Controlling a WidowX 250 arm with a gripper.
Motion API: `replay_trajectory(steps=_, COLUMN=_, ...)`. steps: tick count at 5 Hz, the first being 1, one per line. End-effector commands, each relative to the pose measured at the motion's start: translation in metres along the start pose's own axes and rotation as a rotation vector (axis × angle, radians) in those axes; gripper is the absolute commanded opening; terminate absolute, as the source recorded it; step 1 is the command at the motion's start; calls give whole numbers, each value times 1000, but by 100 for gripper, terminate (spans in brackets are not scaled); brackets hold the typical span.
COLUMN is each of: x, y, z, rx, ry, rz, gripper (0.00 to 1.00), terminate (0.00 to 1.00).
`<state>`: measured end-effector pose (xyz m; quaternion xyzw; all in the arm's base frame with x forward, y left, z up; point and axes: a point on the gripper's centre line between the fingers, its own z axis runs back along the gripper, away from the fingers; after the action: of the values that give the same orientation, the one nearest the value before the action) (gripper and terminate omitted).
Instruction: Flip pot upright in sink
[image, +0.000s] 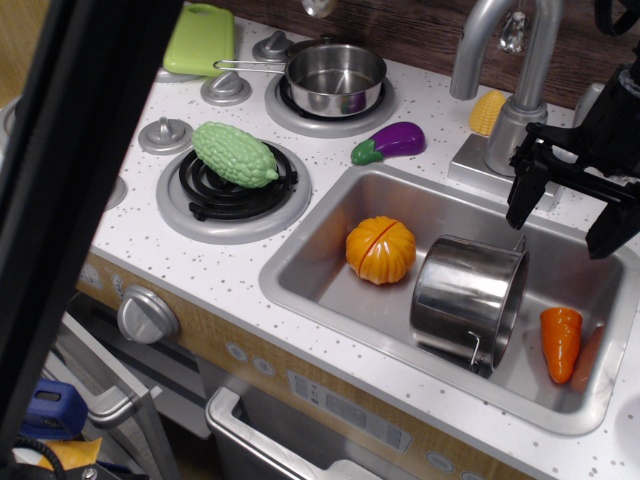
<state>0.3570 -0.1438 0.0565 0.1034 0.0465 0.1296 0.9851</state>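
The shiny steel pot (468, 297) lies on its side in the sink (330, 272), its open mouth facing right and a wire loop handle at its lower right rim. My black gripper (565, 220) hangs above the sink's back right part, up and to the right of the pot, not touching it. Its two fingers stand wide apart and hold nothing.
An orange toy pumpkin (381, 249) lies in the sink left of the pot, a toy carrot (561, 342) to its right. The grey faucet (506, 90) rises behind the sink. A purple eggplant (390, 142), a long-handled saucepan (334, 77) and a green gourd (235, 154) sit on the counter and burners.
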Motion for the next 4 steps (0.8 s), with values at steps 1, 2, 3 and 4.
replay_trajectory(steps=1, x=0, y=0, z=0, rx=0, ry=0, rz=0, gripper=100, terminate=0)
replay_trajectory(steps=2, x=-3, y=-11, z=-7, rx=161, ry=-14, rz=28, gripper=100, terminate=0)
replay_trajectory(steps=3, x=-4, y=-13, z=-17, rx=232, ry=-46, rz=23, gripper=100, terminate=0)
replay_trajectory(steps=4, x=-5, y=-13, z=-26, rx=281, ry=-75, rz=27, gripper=100, terminate=0)
